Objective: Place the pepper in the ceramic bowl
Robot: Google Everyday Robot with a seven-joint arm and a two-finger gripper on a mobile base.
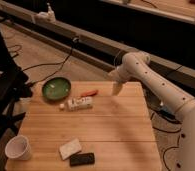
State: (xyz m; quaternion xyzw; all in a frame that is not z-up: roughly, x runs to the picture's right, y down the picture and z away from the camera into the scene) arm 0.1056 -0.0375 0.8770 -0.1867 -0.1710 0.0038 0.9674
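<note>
The gripper point(115, 90) is seen in the upper middle of the frame, pointed downward over the far edge of the wooden table point(111, 131). Nothing is seen grasped in it, and it is open. It is carried by a white arm point(156, 87) that bends at a rounded joint above it and runs down toward the lower right corner of the frame.

Just to the left of the gripper, apart from it, the pepper point(90, 93) is found lying flat on the table top, a small slender red-orange item. Directly below the pepper in the frame, and just beside it, a white oblong block point(80, 104) with small marks is laid, and a tiny white piece point(62, 106) is seen at its left end.

Further left, near the table's far left corner, the ceramic bowl point(45, 92) is set: round, green and glossy, with a darker rim. A small pale speck point(52, 86) is visible inside it. The pepper is outside the bowl, between bowl and gripper.

Toward the bottom of the frame, a white paper cup point(17, 148) is stood upright at the lower left corner of the table. To its right a pale flat block point(70, 148) is placed, with a dark flat object point(81, 159) just below it.

Beyond the table, a black chair point(3, 92) is seen at the left edge, and dark cables point(56, 64) are strewn across the floor.
</note>
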